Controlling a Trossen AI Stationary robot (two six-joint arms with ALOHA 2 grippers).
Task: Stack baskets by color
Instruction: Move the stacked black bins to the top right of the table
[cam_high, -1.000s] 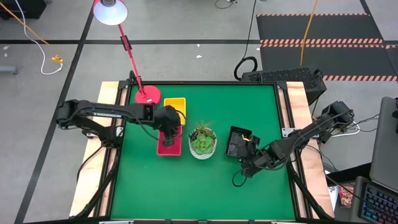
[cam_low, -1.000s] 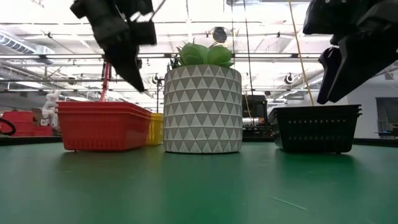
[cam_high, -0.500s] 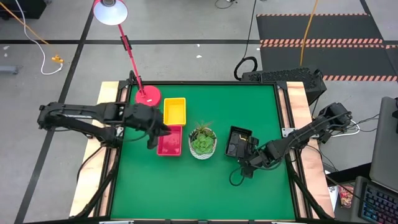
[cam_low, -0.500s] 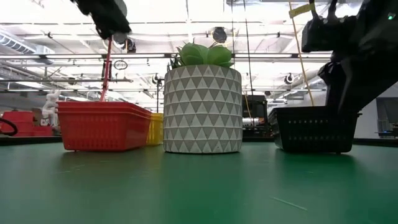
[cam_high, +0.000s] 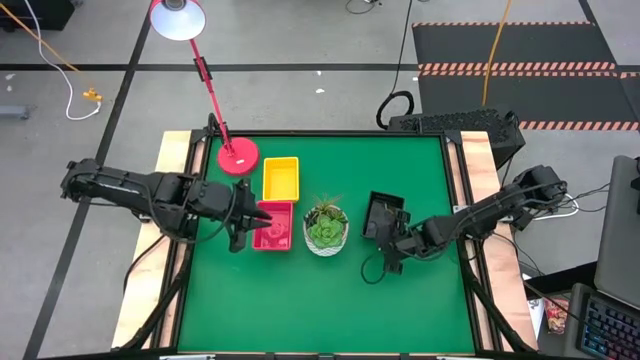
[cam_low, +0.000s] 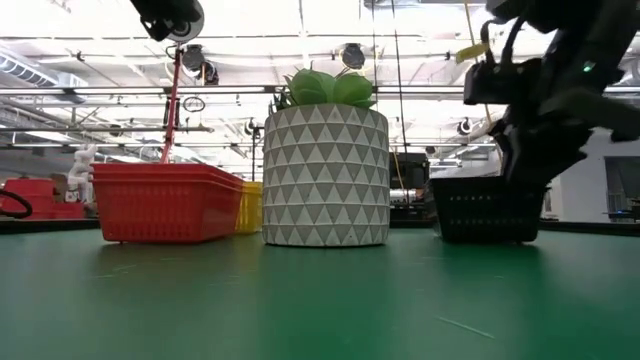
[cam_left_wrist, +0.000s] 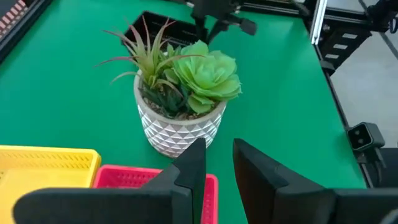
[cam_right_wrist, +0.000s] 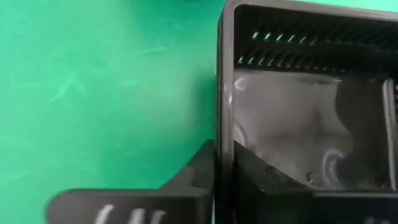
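A red basket (cam_high: 274, 228) sits on the green table left of the potted succulent (cam_high: 326, 228). A yellow basket (cam_high: 281, 177) rests behind the red one. Right of the pot, a black basket (cam_high: 382, 214) stands on its bottom (cam_low: 485, 232). My right gripper (cam_right_wrist: 222, 152) is shut on its wall. My left gripper (cam_high: 250, 222) hovers above the red basket's left edge, its fingers (cam_left_wrist: 194, 163) a little apart and nothing between them. My right gripper pinches the black basket's side wall (cam_right_wrist: 219, 124) at its rim, with one finger inside the basket and one outside. The fingers slant down onto it from the table's right and near side. The basket stays flat on the table.
The red lamp base (cam_high: 238, 154) and its stem stand at the far left corner, close to the yellow basket. The pot stands between the two arms. Bare green table lies along the near side (cam_high: 320, 300).
My left gripper has drawn back from over the red basket toward the table's left edge and risen, pointing less steeply down. My right gripper has sunk onto the black basket's wall and shut on it. The black basket has slid a little toward the table's far side.
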